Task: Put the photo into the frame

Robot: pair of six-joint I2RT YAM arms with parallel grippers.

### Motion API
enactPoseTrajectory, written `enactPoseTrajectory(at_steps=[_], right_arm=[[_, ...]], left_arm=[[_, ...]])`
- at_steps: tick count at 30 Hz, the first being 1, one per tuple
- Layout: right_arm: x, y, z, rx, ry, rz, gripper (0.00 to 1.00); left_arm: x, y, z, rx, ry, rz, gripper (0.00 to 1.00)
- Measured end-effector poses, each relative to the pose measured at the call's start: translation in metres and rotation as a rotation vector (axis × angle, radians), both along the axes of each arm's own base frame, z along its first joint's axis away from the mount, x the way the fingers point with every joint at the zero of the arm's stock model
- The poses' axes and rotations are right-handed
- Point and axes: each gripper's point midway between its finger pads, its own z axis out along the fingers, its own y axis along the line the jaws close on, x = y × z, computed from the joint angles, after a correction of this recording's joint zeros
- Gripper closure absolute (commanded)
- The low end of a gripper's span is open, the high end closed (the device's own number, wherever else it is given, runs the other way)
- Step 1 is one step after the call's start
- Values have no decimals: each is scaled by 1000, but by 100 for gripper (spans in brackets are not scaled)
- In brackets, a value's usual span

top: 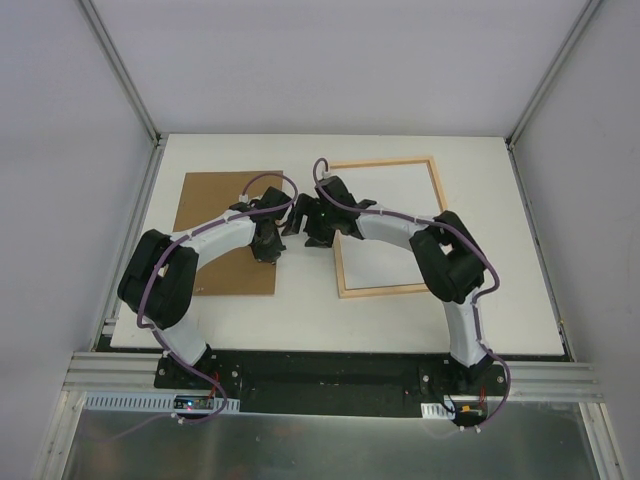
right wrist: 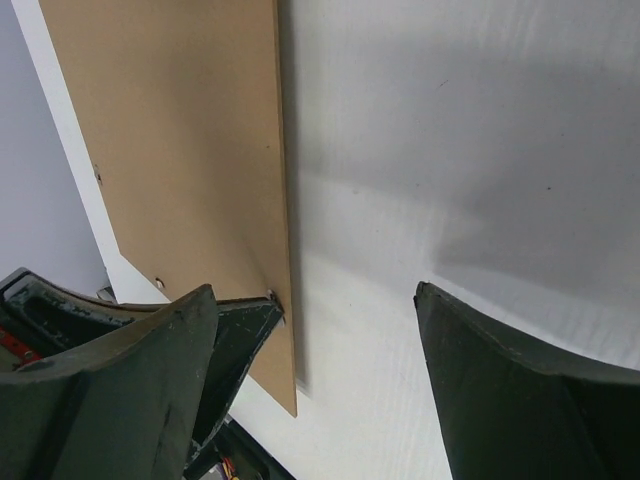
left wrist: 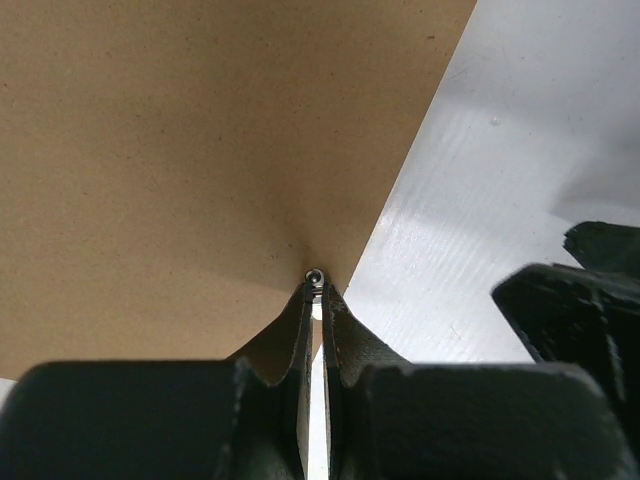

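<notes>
The frame, narrow light wood strips, lies flat right of centre; its inside looks white. The photo's cliff picture shows in no view. A plain brown backing board lies left of it, and also shows in the left wrist view and the right wrist view. My left gripper is shut at the board's right edge near its near corner; the edge casts a shadow and looks slightly raised. My right gripper is open and empty over the white table between board and frame.
The white table ends at grey walls on three sides and at a black base bar in front. The two grippers are close together, and the left gripper's finger shows in the right wrist view.
</notes>
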Motion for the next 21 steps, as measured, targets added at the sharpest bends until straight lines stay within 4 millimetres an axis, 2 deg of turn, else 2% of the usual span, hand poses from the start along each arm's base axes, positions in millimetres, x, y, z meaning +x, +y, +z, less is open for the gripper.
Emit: enactPoseTrajectory(at_steps=[6, 14, 21], right_arm=[[0, 12, -15, 42, 58, -5, 17], [8, 32, -12, 149, 80, -17, 17], [14, 38, -11, 202, 82, -17, 17]], left_arm=[[0, 0, 0, -2, 2, -2, 100], [-1, 0, 0, -1, 2, -8, 100], [-1, 0, 0, 2, 3, -23, 100]])
